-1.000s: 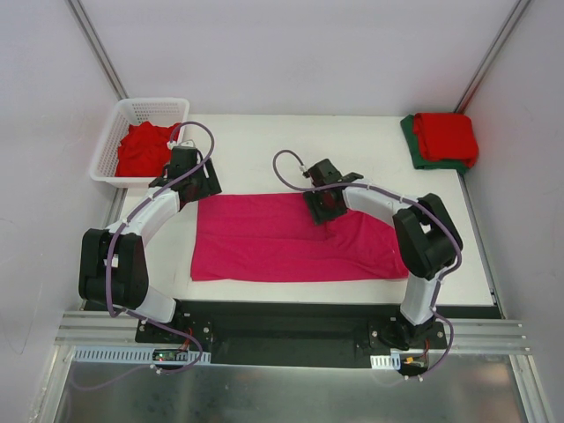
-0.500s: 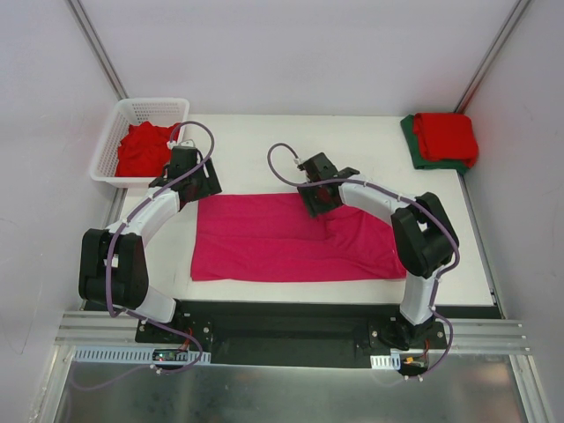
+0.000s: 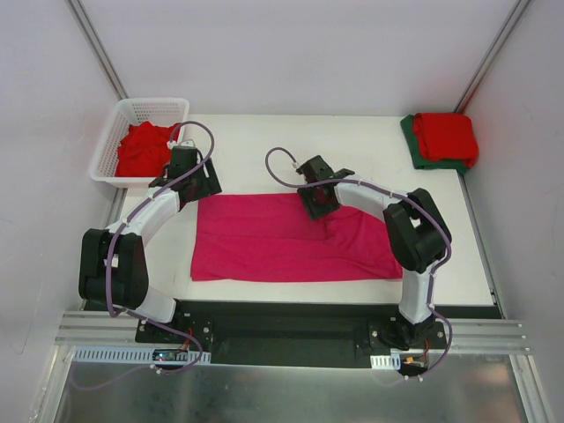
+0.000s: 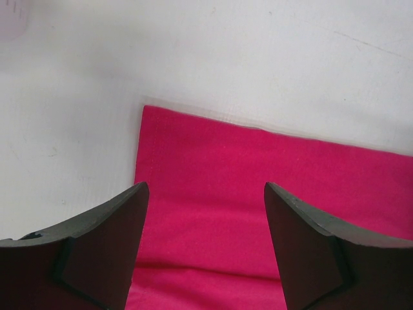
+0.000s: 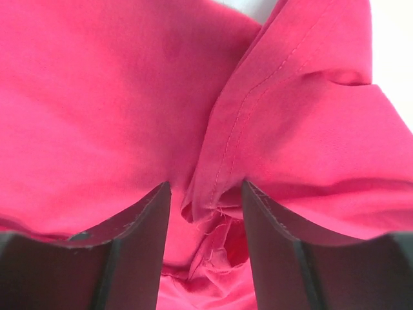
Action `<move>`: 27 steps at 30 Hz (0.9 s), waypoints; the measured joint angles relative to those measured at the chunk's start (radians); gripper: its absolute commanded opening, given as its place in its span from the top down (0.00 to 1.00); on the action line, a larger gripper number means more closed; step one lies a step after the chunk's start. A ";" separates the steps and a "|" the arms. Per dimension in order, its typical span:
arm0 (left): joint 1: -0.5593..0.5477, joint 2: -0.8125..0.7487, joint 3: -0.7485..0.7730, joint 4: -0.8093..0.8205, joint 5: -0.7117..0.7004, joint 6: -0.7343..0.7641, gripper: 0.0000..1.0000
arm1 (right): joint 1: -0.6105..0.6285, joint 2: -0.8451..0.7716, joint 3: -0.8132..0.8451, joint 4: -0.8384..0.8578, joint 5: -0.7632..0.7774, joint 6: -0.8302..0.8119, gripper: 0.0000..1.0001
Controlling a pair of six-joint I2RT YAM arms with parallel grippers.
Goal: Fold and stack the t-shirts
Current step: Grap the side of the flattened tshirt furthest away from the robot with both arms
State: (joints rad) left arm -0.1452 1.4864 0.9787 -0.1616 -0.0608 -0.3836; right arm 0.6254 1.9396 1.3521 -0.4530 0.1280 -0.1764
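Observation:
A magenta-pink t-shirt (image 3: 282, 247) lies on the white table as a long flat band. My left gripper (image 3: 196, 187) hovers over its far left corner, open, with nothing between the fingers; the left wrist view shows the gripper (image 4: 205, 187) above the flat cloth (image 4: 258, 161). My right gripper (image 3: 319, 204) sits on the shirt's far edge near the middle. In the right wrist view its jaws (image 5: 205, 187) stand apart around a bunched, stitched fold of the shirt (image 5: 232, 174), which fills only part of the gap.
A white lattice basket (image 3: 113, 132) at the back left holds a crumpled red t-shirt (image 3: 145, 148). At the back right corner a folded red t-shirt (image 3: 447, 134) lies on a dark green one (image 3: 411, 134).
My right gripper has slid a little to the left along the shirt's far edge, its jaws slightly narrower. The left arm has not moved.

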 measured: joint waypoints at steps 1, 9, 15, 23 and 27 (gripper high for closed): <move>0.000 0.000 0.000 0.000 0.000 0.000 0.28 | 0.000 0.004 0.000 0.000 0.000 0.000 0.59; 0.000 0.000 0.000 0.000 0.000 0.000 0.28 | 0.000 0.009 0.000 0.000 0.007 0.000 0.93; 0.000 0.000 0.000 0.000 0.000 0.000 0.28 | 0.000 0.009 0.000 0.000 0.016 0.001 0.99; 0.000 0.000 0.000 -0.001 -0.019 0.008 0.26 | 0.000 0.009 0.000 0.000 0.023 0.000 0.99; 0.003 0.002 0.000 -0.008 -0.039 0.027 0.31 | 0.000 0.008 -0.003 0.001 0.025 0.000 0.99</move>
State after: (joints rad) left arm -0.1421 1.4879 0.9791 -0.1692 -0.1001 -0.3565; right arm 0.6254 1.9480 1.3487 -0.4522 0.1532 -0.1764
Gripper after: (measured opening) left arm 0.722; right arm 0.024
